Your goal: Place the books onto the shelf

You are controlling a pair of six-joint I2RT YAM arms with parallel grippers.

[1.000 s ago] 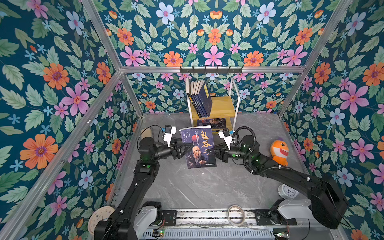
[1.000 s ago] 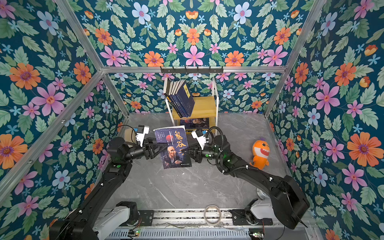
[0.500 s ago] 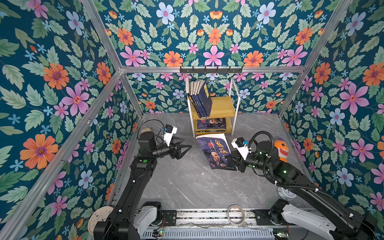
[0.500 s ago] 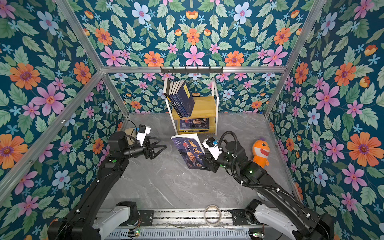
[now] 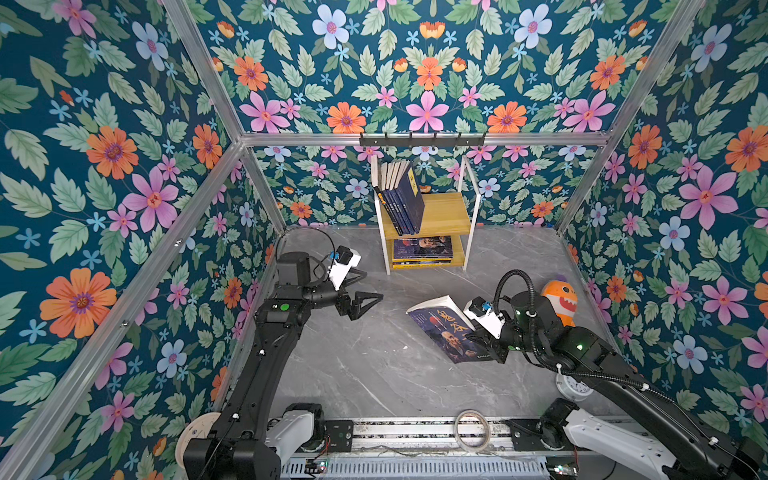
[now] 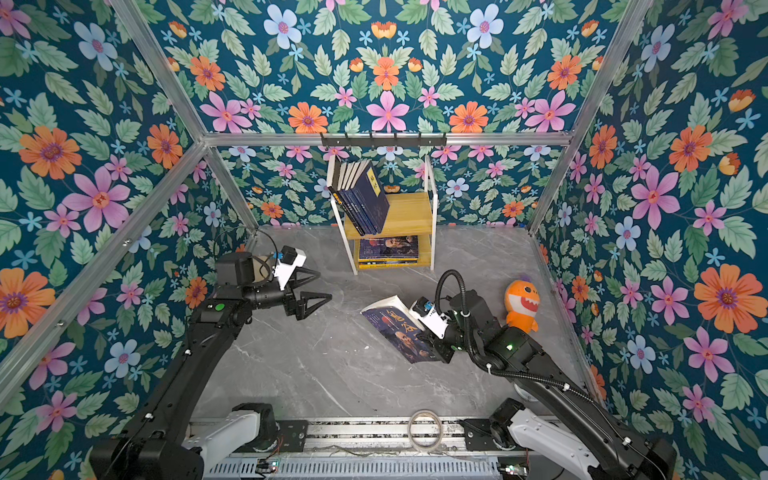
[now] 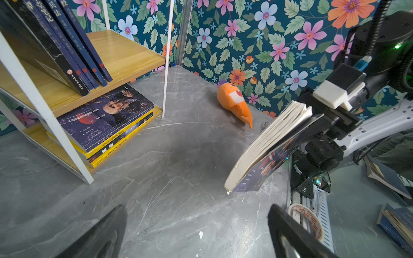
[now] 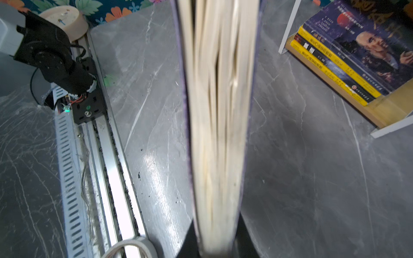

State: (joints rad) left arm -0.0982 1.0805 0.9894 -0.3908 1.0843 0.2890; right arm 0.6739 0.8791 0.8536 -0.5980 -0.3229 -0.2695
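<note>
- Two dark wedges at the edge of the right wrist view are all that shows of the right gripper (image 8: 216, 244). Its fingers are cut off there, clamped on the page block of a book (image 8: 219, 111) whose cover is not visible from this side.
- In both top views the book hangs tilted above the floor, right of the middle. An old-man portrait is on its cover, and the gripper covers its right edge.
- The left gripper (image 5: 372, 286) stands wide open and empty, well apart from the book. In the left wrist view its fingers (image 7: 105, 234) are blurred and cut off.
- The shelf (image 5: 444, 212) stands against the back wall. The standing books (image 5: 401, 199) lean at the left end of the upper board.
- On the lower board lies a flat stack (image 5: 422, 251) — only the top cover shows, the others only as spines.
- A white clock (image 5: 575, 388) is mostly hidden under the right arm.
- The floor (image 5: 374, 374) is grey with marble veins. An orange plush toy (image 5: 561, 297) stands near the right wall, and a tape roll (image 5: 471, 428) lies on the front rail.
- The walls (image 5: 104, 166) carry floral paper on a metal frame — a black hook rail (image 5: 422, 140) hangs above the shelf.
</note>
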